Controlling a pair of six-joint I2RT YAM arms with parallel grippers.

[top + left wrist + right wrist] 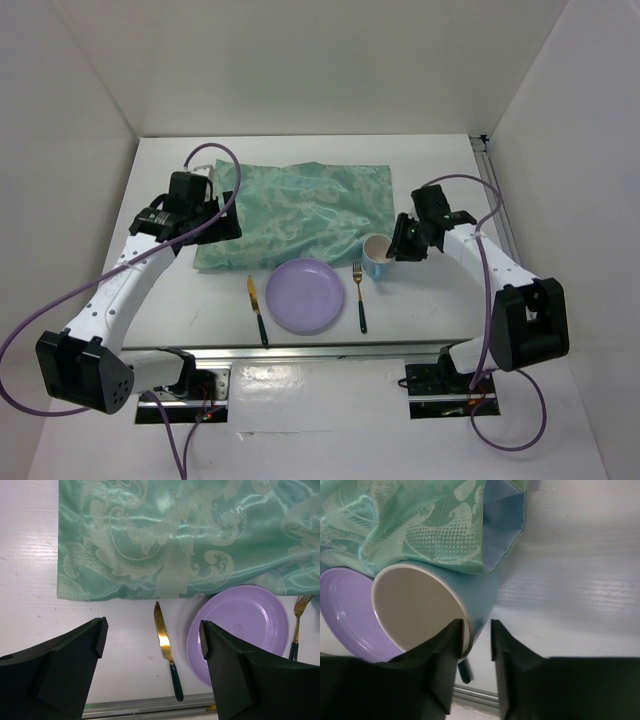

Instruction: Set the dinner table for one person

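On the white dinner table (170, 290) lies a teal patterned mat (300, 210). In front of it sit a purple plate (305, 295), a gold knife (257, 308) on the plate's left and a gold fork (359, 295) on its right. A blue cup (377, 252) with a cream inside stands at the mat's right front corner. My right gripper (476, 627) straddles the rim of the cup (415, 605): one finger is inside, the other outside with a small gap to the wall. My left gripper (152, 632) hangs open above the mat's left part, holding nothing.
The mat (170, 535) is wrinkled and its right corner (505, 525) drapes against the cup. A metal rail (330, 348) runs along the table's near edge. White walls enclose the table on the left, back and right.
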